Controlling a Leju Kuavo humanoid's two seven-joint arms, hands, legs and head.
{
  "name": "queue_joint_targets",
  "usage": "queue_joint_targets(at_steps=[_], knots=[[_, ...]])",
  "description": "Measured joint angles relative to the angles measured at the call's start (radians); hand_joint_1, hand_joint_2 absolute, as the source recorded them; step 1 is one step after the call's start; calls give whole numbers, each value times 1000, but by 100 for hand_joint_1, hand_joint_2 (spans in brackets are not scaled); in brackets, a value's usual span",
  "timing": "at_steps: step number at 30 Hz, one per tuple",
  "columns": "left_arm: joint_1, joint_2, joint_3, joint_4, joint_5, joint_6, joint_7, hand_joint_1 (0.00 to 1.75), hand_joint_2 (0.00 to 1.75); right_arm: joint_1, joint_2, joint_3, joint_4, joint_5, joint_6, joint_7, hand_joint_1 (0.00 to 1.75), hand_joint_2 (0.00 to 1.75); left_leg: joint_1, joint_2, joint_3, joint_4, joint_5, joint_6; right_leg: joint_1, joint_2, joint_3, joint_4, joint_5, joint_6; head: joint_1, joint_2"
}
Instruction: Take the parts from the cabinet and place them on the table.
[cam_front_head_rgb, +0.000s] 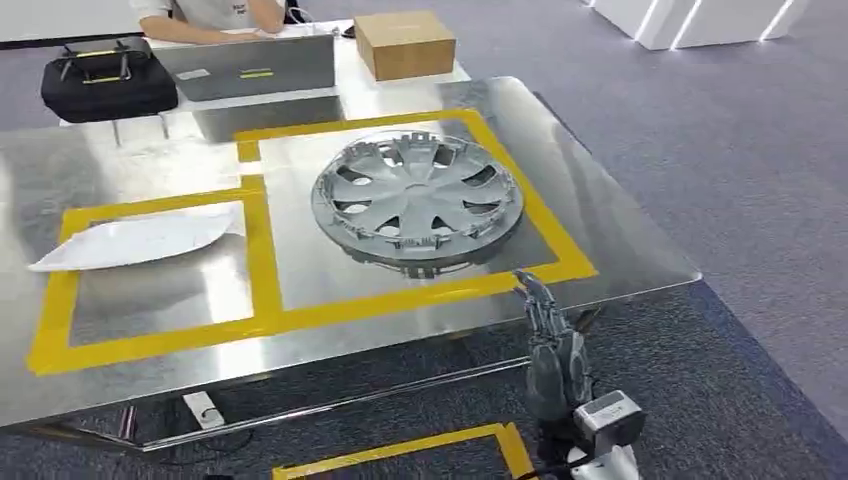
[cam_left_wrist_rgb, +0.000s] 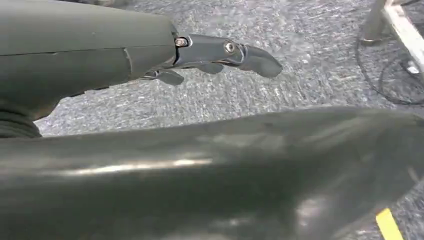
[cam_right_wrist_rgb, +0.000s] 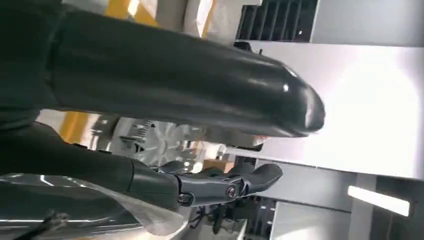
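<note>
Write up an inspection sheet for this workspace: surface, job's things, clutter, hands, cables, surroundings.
Surface: shiny metal table, marked with yellow tape rectangles.
Job's things: grey wheel cover lies flat inside the larger rectangle; white bagged part lies in the smaller one.
Clutter: nothing seen on the metal table; white power strip on the floor under it.
Hands: right hand at the table's near edge, holding nothing; left hand over carpet, holding nothing.
Cables: black cable on the carpet.
Surroundings: rear desk with laptop, cardboard box, black bag; a person seated behind.
</note>
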Motion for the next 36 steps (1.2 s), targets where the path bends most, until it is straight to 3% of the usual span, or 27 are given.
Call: queue_joint_targets(at_steps=[2,3,4,5,7,8,9,12,13,14,15,16,17,18,19,20,22,23,24,25,28,29,30,32,33,34,36], knots=[[1,-1,2,0,1,3,0,0,0,20,0,-18,-2,23,-35,19,0,0,-4,4,-22,1,16,1,0,0,-36,157,-93,4,-1,0],[0,-1,5,0,2,4,-1,0,0,32,0,-28,-1,34,-54,26,0,0,-5,5,-34,2,24,1,0,0,-41,207,-109,4,1,0],[0,-1,7,0,2,4,-2,0,0,44,0,-39,2,43,-67,29,0,0,-7,6,-45,3,32,1,0,0,-24,213,-97,3,0,0],[0,-1,9,0,3,5,-2,0,0,53,0,-50,6,46,-78,35,0,0,-8,6,-55,3,40,0,0,0,15,176,-67,1,0,0],[0,-3,11,0,5,6,-2,0,0,60,4,-74,22,55,-97,43,0,0,-9,6,-68,4,54,-6,1,0,146,2,-10,-10,1,0],[-1,-3,13,0,6,7,-3,0,0,61,7,-86,32,56,-106,52,0,0,-9,6,-70,5,60,-10,2,0,207,-86,-22,-16,0,0],[-1,-5,16,0,6,8,-3,0,0,61,11,-99,45,58,-115,61,0,0,-14,5,-75,8,67,-16,7,1,248,-139,-33,-15,1,0],[0,-8,20,0,12,11,-4,0,0,79,25,-151,98,71,-141,69,0,0,-9,5,-77,-2,95,-35,13,1,232,-137,-20,-24,0,0],[2,-8,22,0,12,12,-4,0,0,81,29,-161,113,72,-142,72,0,0,-11,4,-82,0,92,-41,3,-3,212,-147,-5,-33,-1,0],[3,-8,25,0,13,13,-4,0,0,79,35,-172,127,69,-142,81,0,0,-9,4,-91,16,53,-47,3,-6,214,-146,5,-42,-3,0],[4,-8,26,0,13,13,-4,0,0,78,47,-189,147,69,-147,97,0,0,-8,3,-101,61,-8,-50,4,-7,191,-146,13,-51,-5,0],[3,-8,26,0,14,15,-4,0,0,77,59,-214,184,87,-159,110,0,0,-7,3,-115,136,-76,-54,5,-8,185,-146,24,-53,-9,0],[3,-8,29,0,15,18,-3,0,0,71,71,-245,235,111,-174,113,0,0,-7,3,-128,214,-126,-56,7,-10,171,-144,37,-55,-8,0],[3,-8,32,0,14,19,-2,0,0,60,81,-276,291,132,-184,113,0,0,-7,3,-131,272,-144,-58,8,-11,157,-143,47,-55,-8,0],[3,-8,34,0,14,21,-1,0,0,45,89,-312,358,149,-188,102,0,0,-7,3,-122,296,-130,-58,9,-12,141,-140,57,-55,-8,0],[3,-8,35,0,14,23,1,0,0,20,96,-359,450,156,-187,77,0,0,-7,3,-95,283,-92,-56,10,-13,125,-136,66,-55,-8,0],[3,-8,39,0,10,24,6,0,0,-40,101,-466,677,168,-147,17,0,0,-8,3,7,147,-16,-47,10,-12,95,-124,81,-51,-8,0],[1,-8,40,0,7,24,9,0,0,-69,100,-516,796,180,-125,13,0,0,-10,2,71,51,-22,-40,10,-12,86,-117,87,-48,-8,0],[-1,-8,41,0,2,24,13,0,0,-88,100,-556,901,191,-116,19,0,0,-14,2,117,-27,-55,-36,15,-13,78,-111,92,-41,-8,0],[-2,-8,42,0,0,24,15,0,0,-99,100,-583,975,200,-110,24,0,0,-15,1,125,-51,-66,-32,14,-16,75,-111,101,-35,-6,0],[2,-11,43,0,-9,23,22,0,0,-129,100,-637,1170,232,-111,128,0,0,-16,2,102,-52,-39,-12,10,-16,67,-118,126,-16,-7,0],[0,-12,43,0,-11,22,23,0,0,-139,100,-652,1224,239,-110,170,0,0,-13,10,92,-55,-27,-5,7,-9,60,-106,95,-11,-8,0],[-1,-12,44,0,-13,21,23,0,0,-146,100,-662,1262,242,-109,212,0,0,-12,10,77,-55,-17,5,7,-6,39,-65,32,-8,-3,0],[-1,-14,44,0,-19,19,22,0,0,-161,107,-681,1328,241,-96,304,0,0,-13,11,49,-51,5,7,6,-3,0,86,-84,-2,-3,0],[-1,-14,44,0,-19,16,21,0,0,-168,114,-690,1355,241,-84,349,0,0,-13,13,30,-49,18,6,6,-2,-12,159,-111,1,-2,0],[-1,-14,44,0,-19,14,20,0,0,-174,119,-698,1379,242,-74,376,0,0,-13,14,13,-45,30,5,6,-2,-11,199,-102,2,-3,0],[-1,-14,44,0,-21,9,19,0,0,-179,128,-701,1410,266,-47,410,0,0,-11,15,-25,-34,50,-2,1,-2,48,166,-17,5,-2,0]])
